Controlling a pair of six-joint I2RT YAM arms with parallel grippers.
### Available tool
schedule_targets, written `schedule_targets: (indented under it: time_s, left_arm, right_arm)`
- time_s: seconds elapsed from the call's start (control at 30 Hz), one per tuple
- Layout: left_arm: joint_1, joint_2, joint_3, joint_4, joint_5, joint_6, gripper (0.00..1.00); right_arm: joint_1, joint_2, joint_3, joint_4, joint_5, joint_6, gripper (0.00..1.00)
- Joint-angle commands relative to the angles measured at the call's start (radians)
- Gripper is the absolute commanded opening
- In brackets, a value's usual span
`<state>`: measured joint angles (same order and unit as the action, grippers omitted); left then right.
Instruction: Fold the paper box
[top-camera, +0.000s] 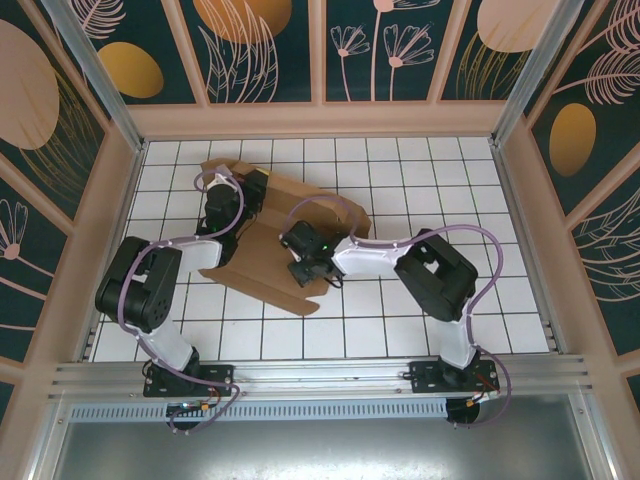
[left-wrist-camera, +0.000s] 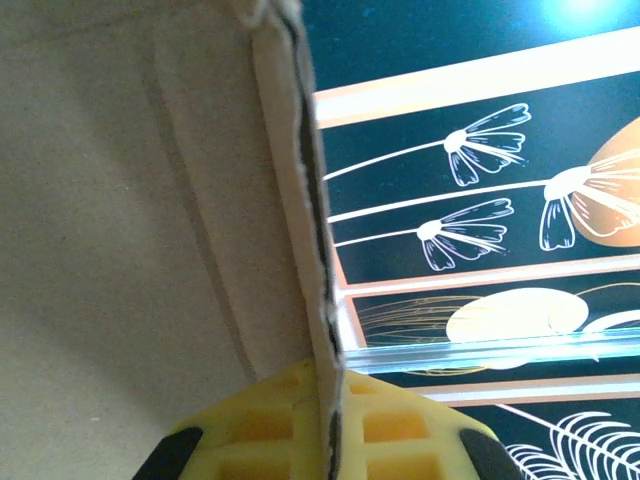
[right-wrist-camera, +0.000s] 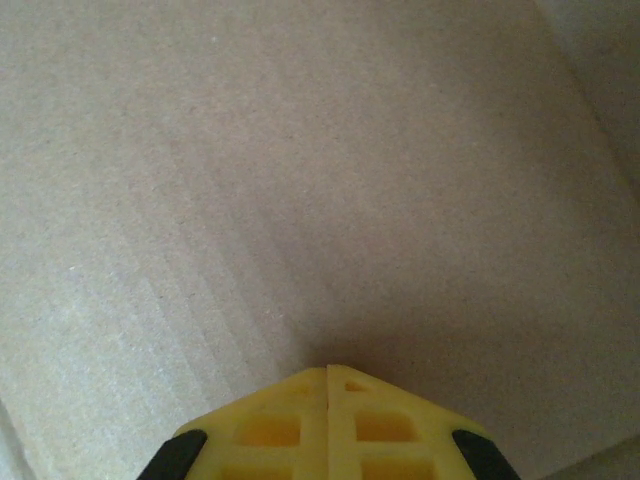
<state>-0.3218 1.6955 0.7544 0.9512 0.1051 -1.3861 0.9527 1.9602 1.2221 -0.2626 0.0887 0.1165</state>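
Observation:
The paper box (top-camera: 262, 272) is a brown cardboard sheet lying partly unfolded on the left middle of the white tiled table (top-camera: 450, 190). My left gripper (top-camera: 250, 188) is at the sheet's far left corner. In the left wrist view its yellow fingers (left-wrist-camera: 280, 420) are shut on the thin edge of a raised flap (left-wrist-camera: 120, 200), which fills the left half of that view. My right gripper (top-camera: 303, 272) is over the middle of the sheet. In the right wrist view the right gripper (right-wrist-camera: 328, 375) is shut with nothing between its fingers, its tips against the flat cardboard (right-wrist-camera: 300, 180).
Patterned wall panels (top-camera: 270, 50) close the table in at the back and both sides. An aluminium rail (top-camera: 320, 375) runs along the near edge by the arm bases. Bare tiles (top-camera: 440, 170) lie to the right of the sheet.

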Motion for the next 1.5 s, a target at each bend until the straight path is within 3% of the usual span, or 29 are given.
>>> schedule_targets:
  time_s: [0.0,0.17,0.53,0.73,0.97,1.17,1.3,1.47]
  left_arm:
    - [0.0,-0.043,-0.011,-0.022,-0.055,0.06,0.0]
    - [0.0,-0.068,-0.026,-0.064,-0.107,0.078,0.0]
    - [-0.006,-0.03,-0.023,-0.06,-0.057,0.067,0.0]
    - [-0.006,-0.057,-0.031,-0.121,-0.096,0.084,0.0]
    - [-0.042,-0.031,0.075,-0.27,-0.124,0.2,0.0]
    - [-0.076,-0.016,0.067,-0.238,-0.134,0.212,0.0]
    - [-0.075,-0.028,0.038,-0.213,-0.134,0.213,0.0]
    - [-0.076,-0.045,0.01,-0.194,-0.126,0.217,0.0]
  right_arm:
    - [-0.062,0.05,-0.044,-0.142,0.124,-0.014,0.04]
    - [-0.115,0.054,-0.02,-0.173,0.227,-0.049,0.04]
    - [-0.214,0.108,0.042,-0.148,0.276,-0.1,0.06]
    - [-0.241,0.12,0.055,-0.136,0.316,-0.167,0.09]
    - [-0.229,-0.061,-0.017,-0.038,0.196,-0.191,0.28]
    - [-0.227,-0.242,-0.112,0.052,0.146,-0.203,0.44]
    - [-0.255,-0.361,-0.175,0.095,0.123,-0.198,0.46]
    - [-0.322,-0.501,-0.2,0.136,-0.037,-0.075,0.45]
